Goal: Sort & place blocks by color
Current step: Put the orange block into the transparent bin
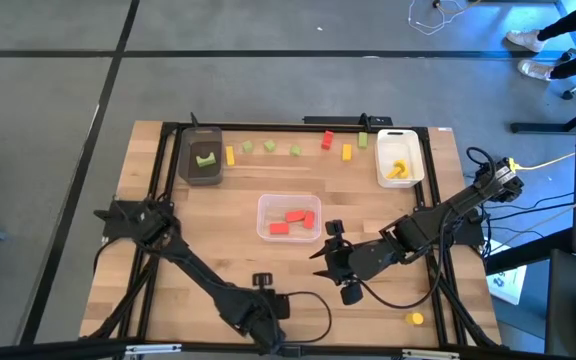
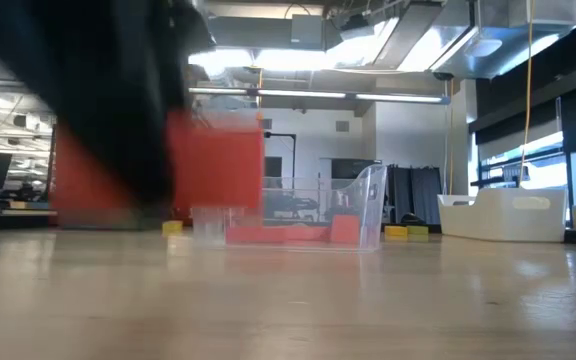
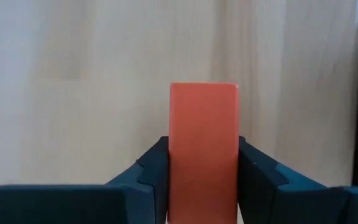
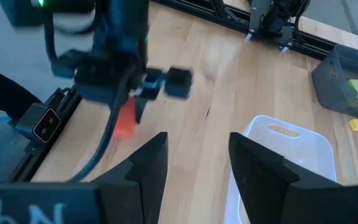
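My left gripper [image 3: 204, 148] is near the table's front edge and is shut on a red block [image 3: 204, 112]. The same block shows blurred in the low view [image 2: 213, 165] and under the left arm in the right wrist view [image 4: 126, 123]. My right gripper [image 4: 197, 163] hangs open and holds nothing, just near-right of the clear tray [image 1: 266, 212], which holds red blocks [image 1: 294, 217]. Loose yellow, green and red blocks [image 1: 295, 151] lie in a row along the far side. My left gripper pinches the red block by its two long sides [image 3: 174, 155] between the two fingers [image 3: 154, 165]. The fingers lie along the block, and its free end [image 3: 204, 90] sticks out past the fingertips. They slant down from above. The block hangs clear of the table.
A dark grey tray [image 1: 190, 170] with a green block stands at the far left. A white tray [image 1: 415, 170] with yellow blocks stands at the far right. One yellow block [image 1: 416, 319] lies near the front right corner. Black rails frame the table.
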